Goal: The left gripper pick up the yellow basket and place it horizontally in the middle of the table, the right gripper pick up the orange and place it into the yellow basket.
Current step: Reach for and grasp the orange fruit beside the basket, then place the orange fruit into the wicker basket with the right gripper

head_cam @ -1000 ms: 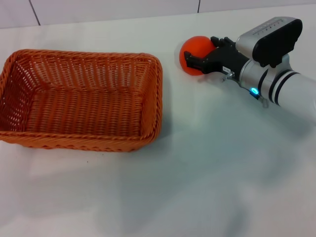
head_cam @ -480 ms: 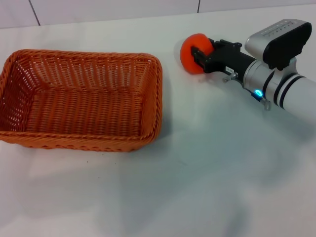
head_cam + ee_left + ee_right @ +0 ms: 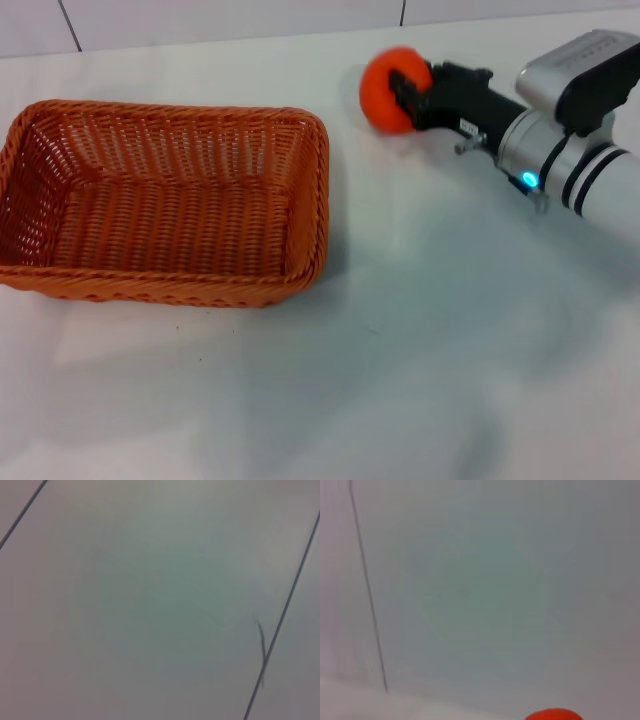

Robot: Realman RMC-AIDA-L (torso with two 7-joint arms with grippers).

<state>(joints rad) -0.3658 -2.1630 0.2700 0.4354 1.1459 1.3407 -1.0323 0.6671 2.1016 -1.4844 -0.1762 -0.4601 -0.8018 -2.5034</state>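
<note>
Squeezing the orange [image 3: 390, 77] in its jaws, the right gripper [image 3: 408, 92] is hanging right of the orange-brown basket [image 3: 165, 200], white worktop [image 3: 420, 330] lying bare between them.

White wall [image 3: 230, 20] behind, thin dark seams [image 3: 68, 24], possibly tile joints, same lines [image 3: 280, 620] close up

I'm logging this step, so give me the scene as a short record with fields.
basket: orange-brown wicker basket, lying lengthwise on the left part of the table, nothing in it
orange: orange, right of the basket and farther back, not in it
right end effector: right end effector, shut on the orange, reaching in from the right
left end effector: not in view; its wrist camera shows only a plain pale surface with dark seams
step done: basket placed
step left: orange into the basket
</note>
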